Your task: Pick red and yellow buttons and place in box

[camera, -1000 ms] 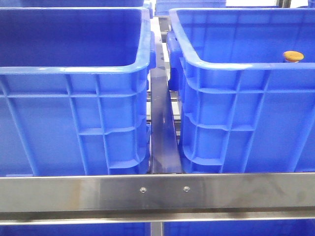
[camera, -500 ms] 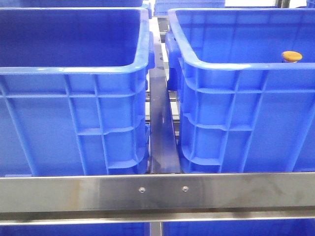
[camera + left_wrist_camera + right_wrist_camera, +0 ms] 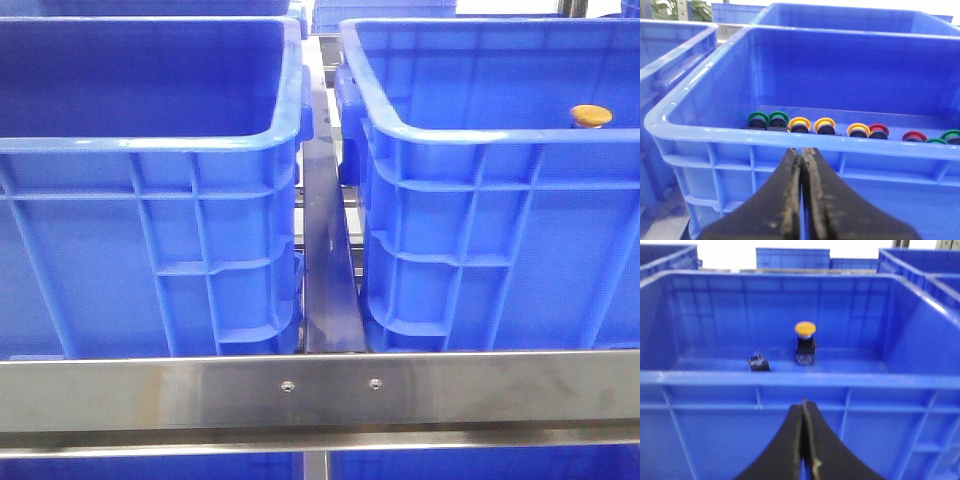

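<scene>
In the left wrist view, several buttons stand in a row on the floor of a blue crate (image 3: 700, 131). Among them are yellow buttons (image 3: 799, 123), red buttons (image 3: 879, 130) and green ones (image 3: 758, 119). My left gripper (image 3: 801, 152) is shut and empty, outside the crate's near wall, just below its rim. In the right wrist view, one yellow button (image 3: 805, 342) stands upright in another blue crate (image 3: 790, 379). My right gripper (image 3: 804, 402) is shut and empty, outside that crate's near wall. The front view shows this yellow cap (image 3: 591, 116) in the right crate; neither gripper shows there.
A small dark part (image 3: 758, 362) lies left of the yellow button. In the front view, two blue crates (image 3: 150, 140) stand side by side with a metal rail (image 3: 325, 280) between them. A steel crossbar (image 3: 320, 392) runs along the front. More blue crates stand behind.
The front picture has drifted very slightly, so the crates and the yellow cap sit a few pixels further left. Nothing else has visibly moved.
</scene>
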Motion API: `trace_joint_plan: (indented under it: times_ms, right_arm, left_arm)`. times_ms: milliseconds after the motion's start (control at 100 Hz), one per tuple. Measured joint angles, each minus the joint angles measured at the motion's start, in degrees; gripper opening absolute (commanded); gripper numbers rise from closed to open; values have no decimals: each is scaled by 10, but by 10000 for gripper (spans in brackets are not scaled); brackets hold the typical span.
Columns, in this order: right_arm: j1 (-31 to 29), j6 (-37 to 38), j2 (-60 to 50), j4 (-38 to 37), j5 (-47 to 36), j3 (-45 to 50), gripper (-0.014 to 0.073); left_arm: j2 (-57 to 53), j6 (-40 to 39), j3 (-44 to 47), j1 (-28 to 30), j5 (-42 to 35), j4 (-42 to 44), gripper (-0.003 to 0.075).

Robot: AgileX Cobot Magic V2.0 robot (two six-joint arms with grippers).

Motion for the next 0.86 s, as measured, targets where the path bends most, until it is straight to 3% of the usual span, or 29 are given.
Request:
trace_joint_plan:
  times_ms: [860]
  right_arm:
    - [-3, 0, -1, 3, 22, 0, -62]
  left_arm:
    - [0, 0, 0, 0, 0, 0, -20]
